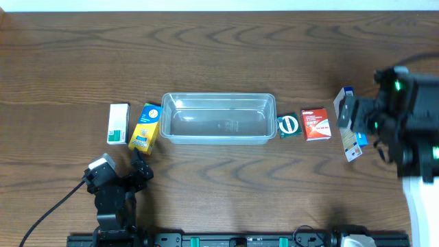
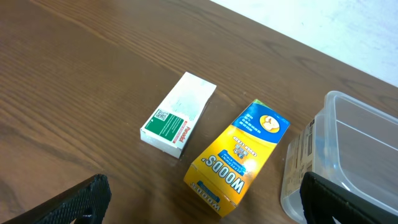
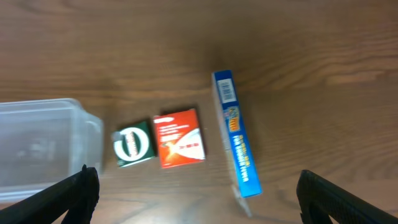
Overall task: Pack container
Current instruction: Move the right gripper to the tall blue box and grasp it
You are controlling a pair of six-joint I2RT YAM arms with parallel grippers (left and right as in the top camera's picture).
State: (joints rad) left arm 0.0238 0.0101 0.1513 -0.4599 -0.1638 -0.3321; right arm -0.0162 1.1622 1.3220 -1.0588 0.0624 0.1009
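Note:
The clear plastic container (image 1: 218, 118) lies empty at the table's middle; it also shows in the left wrist view (image 2: 357, 149) and the right wrist view (image 3: 43, 146). Left of it lie a yellow box (image 1: 144, 127) (image 2: 239, 155) and a white and green box (image 1: 119, 123) (image 2: 177, 115). Right of it lie a green box (image 1: 289, 125) (image 3: 132, 143), a red box (image 1: 315, 124) (image 3: 181, 138) and a blue box on its edge (image 1: 350, 134) (image 3: 237, 143). My left gripper (image 1: 140, 165) (image 2: 204, 190) is open, just in front of the yellow box. My right gripper (image 1: 351, 115) (image 3: 198, 180) is open, above the blue box.
The wooden table runs wide behind the container. A black cable (image 1: 48, 213) trails from the left arm to the front left edge. A rail (image 1: 233, 240) runs along the front edge. The right arm's body (image 1: 411, 123) stands at the far right.

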